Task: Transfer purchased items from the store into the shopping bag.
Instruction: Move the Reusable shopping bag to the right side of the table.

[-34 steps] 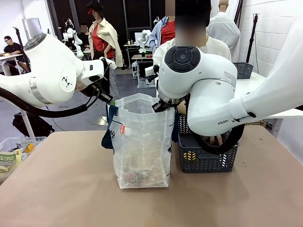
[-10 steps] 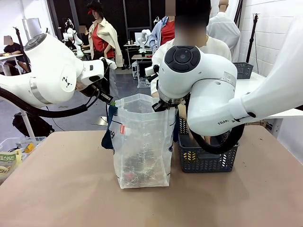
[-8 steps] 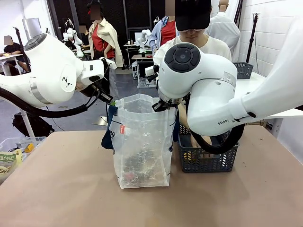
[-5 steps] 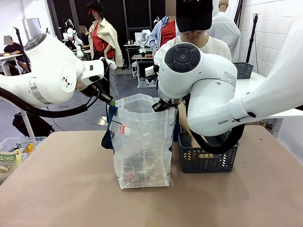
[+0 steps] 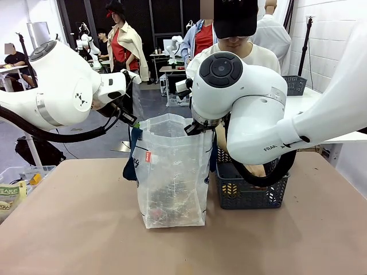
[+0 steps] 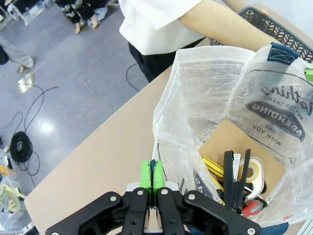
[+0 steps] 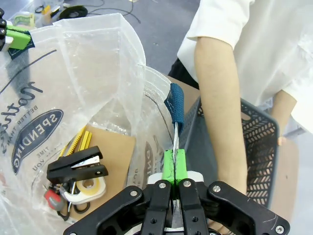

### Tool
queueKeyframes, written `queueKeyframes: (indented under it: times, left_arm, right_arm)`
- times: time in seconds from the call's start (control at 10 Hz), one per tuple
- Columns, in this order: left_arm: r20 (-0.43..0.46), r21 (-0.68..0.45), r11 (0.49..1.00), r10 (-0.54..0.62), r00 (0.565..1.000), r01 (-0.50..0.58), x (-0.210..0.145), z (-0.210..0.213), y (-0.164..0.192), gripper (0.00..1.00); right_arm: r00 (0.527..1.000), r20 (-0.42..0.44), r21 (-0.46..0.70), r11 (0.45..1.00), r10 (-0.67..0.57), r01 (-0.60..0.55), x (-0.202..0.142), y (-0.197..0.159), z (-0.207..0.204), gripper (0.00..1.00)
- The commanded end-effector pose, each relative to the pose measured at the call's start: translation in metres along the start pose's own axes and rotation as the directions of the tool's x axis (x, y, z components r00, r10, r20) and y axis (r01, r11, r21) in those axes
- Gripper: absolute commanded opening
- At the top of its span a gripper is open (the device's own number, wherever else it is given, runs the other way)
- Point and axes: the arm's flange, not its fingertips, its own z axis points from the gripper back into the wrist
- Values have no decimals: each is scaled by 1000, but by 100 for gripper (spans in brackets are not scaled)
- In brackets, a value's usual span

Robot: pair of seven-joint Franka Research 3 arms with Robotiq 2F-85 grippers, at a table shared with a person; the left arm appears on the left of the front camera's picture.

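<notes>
Brown tabletop carries the shopping bag, upright between the two grippers with its mouth spread open. The left gripper has its green pads pressed together on the bag's rim, a navy strip pinched between them; the open mouth lies just ahead and to the right of its fingers. The right gripper is likewise clamped thin on the opposite rim, with a navy strap end rising straight beyond its tips. Below and left of it, on the bag's floor, lie a black stapler-like tool, a tape roll and yellow strips. Right of its fingers, a person's forearm reaches down into a dark grey lattice basket.
</notes>
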Motion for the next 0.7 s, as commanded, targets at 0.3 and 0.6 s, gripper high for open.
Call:
queueKeyframes:
  times: [0.3,0.6]
  left_arm:
    - [1,1,1000,1,1000,-1,4,1,1,0]
    - [1,1,1000,1,1000,-1,4,1,1,0]
  right_arm:
    - [1000,-9,12,1000,-8,8,2,-2,3,0]
    - [1000,-9,12,1000,-8,8,2,-2,3,0]
